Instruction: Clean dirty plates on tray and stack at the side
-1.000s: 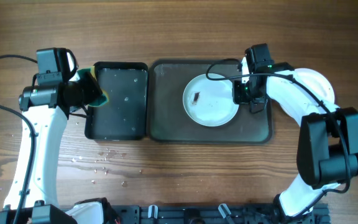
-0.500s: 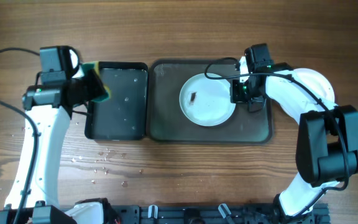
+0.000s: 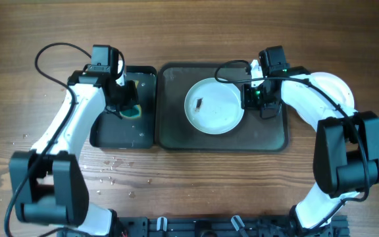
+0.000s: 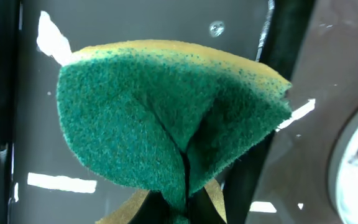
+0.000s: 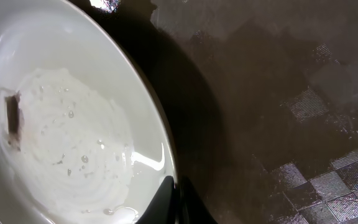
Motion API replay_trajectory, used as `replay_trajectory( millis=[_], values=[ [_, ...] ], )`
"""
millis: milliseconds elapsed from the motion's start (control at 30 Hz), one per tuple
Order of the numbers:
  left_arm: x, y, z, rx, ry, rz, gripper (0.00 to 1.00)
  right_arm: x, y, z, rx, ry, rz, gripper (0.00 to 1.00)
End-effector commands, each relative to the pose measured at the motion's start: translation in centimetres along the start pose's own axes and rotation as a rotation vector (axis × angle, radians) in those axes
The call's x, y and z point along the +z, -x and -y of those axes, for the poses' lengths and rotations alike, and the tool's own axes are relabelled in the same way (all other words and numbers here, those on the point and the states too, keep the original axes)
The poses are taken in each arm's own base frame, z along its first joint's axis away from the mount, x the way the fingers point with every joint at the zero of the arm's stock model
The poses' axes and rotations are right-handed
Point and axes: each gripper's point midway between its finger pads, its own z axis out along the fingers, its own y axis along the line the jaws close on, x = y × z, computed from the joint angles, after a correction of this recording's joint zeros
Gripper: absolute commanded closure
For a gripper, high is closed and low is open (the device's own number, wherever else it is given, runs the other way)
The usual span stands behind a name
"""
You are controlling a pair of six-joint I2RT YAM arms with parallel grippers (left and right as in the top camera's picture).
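Observation:
A round white plate (image 3: 214, 106) with a small dark smudge (image 3: 199, 103) is held over the large dark tray (image 3: 268, 131). My right gripper (image 3: 250, 99) is shut on its right rim; the wrist view shows the rim (image 5: 160, 149) between the fingers (image 5: 176, 199) and the smudge (image 5: 12, 118) on the wet surface. My left gripper (image 3: 129, 105) is shut on a green and yellow sponge (image 3: 133, 110), folded in the fingers (image 4: 185, 205), over the small black tray (image 3: 104, 131). Another white plate (image 3: 337, 89) lies on the table at the right, partly hidden by the right arm.
The small black tray holds water with droplets (image 4: 216, 28). Water drops (image 3: 110, 164) are scattered on the wooden table in front of it. The right arm's cable (image 3: 232, 66) loops over the large tray's far edge.
My left arm has swung right, carrying the sponge from the black tray's left edge to over its right part. The plate has shifted a little left in my right gripper.

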Motion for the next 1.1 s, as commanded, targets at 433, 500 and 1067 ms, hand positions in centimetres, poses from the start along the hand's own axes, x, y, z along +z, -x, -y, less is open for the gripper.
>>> replay_trajectory(
  millis=[433, 500, 1067],
  values=[
    [5.1, -0.2, -1.0, 0.021, 0.05, -0.088, 0.96, 0.8, -0.7, -0.6, -0.013, 0.044, -0.03, 0.96],
    [5.1, -0.2, -1.1, 0.021, 0.054, -0.087, 0.96, 0.8, -0.7, -0.6, -0.013, 0.043, -0.03, 0.96],
    [-7.3, 4.7, -2.5, -0.009, 0.175, 0.299, 0.96, 0.8, -0.8, -0.6, -0.013, 0.042, -0.032, 0.9]
  ],
)
